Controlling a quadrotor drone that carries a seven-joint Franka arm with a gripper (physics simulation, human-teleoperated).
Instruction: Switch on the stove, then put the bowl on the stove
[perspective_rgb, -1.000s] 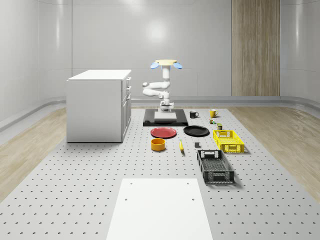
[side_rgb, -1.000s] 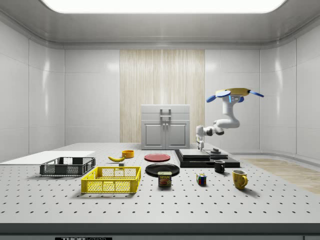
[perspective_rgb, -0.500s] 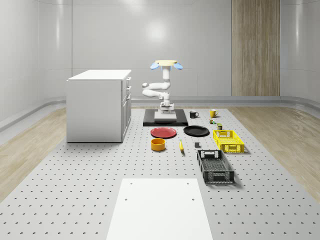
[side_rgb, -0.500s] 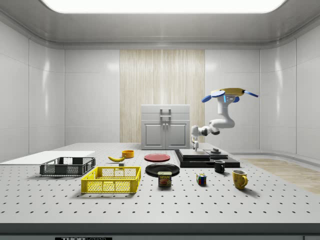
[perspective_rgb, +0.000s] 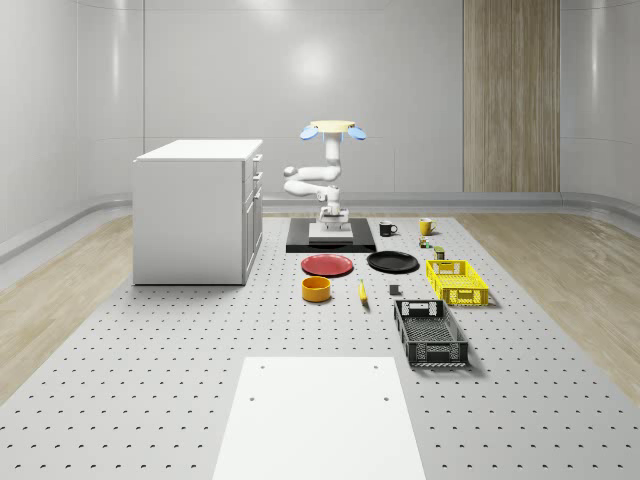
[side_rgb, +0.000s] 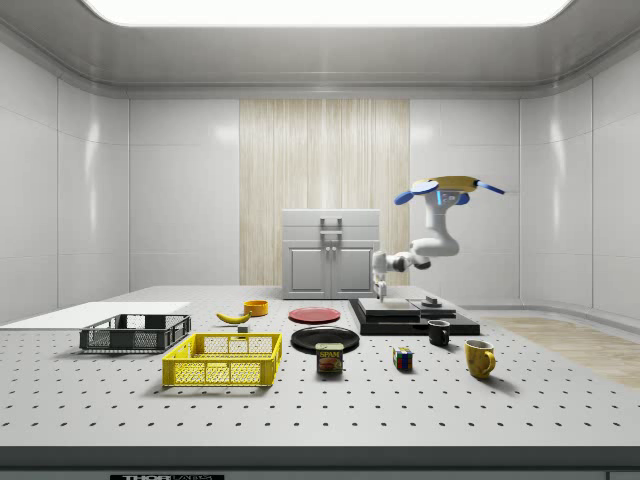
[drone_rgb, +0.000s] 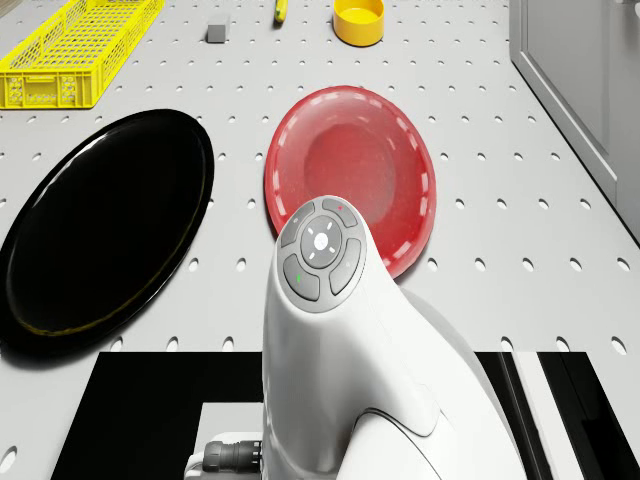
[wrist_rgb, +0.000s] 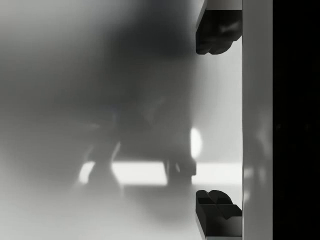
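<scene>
Yellow and rigid-looking, the bowl (perspective_rgb: 316, 289) sits on the bench (perspective_rgb: 180, 350) nearest you in the whole-scene view, at about seven o'clock from the red plate (perspective_rgb: 327, 265) and well apart from the stove (perspective_rgb: 331, 236) beyond. You can judge it light, stiff and probably slick, so pinch one side of the rim across the wall instead of trying to span it.

Farther back, the drone (perspective_rgb: 331, 128) hovers over the stove with the arm folded down. The hand (side_rgb: 380, 293) hangs just above the stove's near edge, and the wrist view shows its fingertips (wrist_rgb: 216, 31) spread wide, grasping nothing, over a glossy grey surface.

The side view gives you the hand's height over the stove. The drone view instead shows the bowl (drone_rgb: 359, 20) past the red plate (drone_rgb: 350, 175) and black plate (drone_rgb: 100, 225).
</scene>
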